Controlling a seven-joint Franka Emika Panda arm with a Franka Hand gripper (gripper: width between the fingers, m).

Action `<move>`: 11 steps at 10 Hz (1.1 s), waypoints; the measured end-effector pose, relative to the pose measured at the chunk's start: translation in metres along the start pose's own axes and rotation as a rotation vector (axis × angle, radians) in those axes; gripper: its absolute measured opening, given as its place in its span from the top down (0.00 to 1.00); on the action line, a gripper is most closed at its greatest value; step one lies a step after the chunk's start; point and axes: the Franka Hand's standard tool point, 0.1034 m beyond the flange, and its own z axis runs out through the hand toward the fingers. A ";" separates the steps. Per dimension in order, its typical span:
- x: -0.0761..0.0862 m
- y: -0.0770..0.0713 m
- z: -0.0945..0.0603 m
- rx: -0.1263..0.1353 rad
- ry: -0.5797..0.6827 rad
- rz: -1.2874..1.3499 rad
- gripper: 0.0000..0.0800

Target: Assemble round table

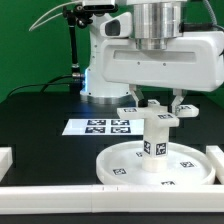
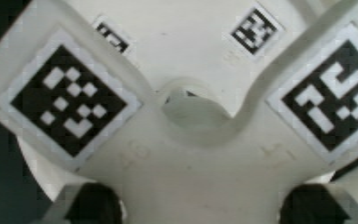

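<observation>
The big disc (image 1: pixel 160 165) lies on the black surface (image 1: pixel 40 125). The post (image 1: pixel 156 140) stands on its middle. The gripper (image 1: pixel 158 108) grasps the cross piece (image 1: pixel 160 113) on top of the post. Turn slowly and keep it level.

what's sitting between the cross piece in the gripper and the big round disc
The short post, upright on the disc, lies between it and the cross piece under the gripper; the exterior view shows this.

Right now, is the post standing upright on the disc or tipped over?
Upright. The post stands vertically at the centre of the disc in the exterior view, with the cross piece on top.
</observation>
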 end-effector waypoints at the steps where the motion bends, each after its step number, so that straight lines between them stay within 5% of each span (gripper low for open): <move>1: 0.000 0.000 0.000 0.003 -0.002 0.104 0.45; 10: 0.003 0.001 0.000 0.051 -0.050 0.804 0.45; 11: 0.003 0.001 0.000 0.052 -0.053 0.858 0.38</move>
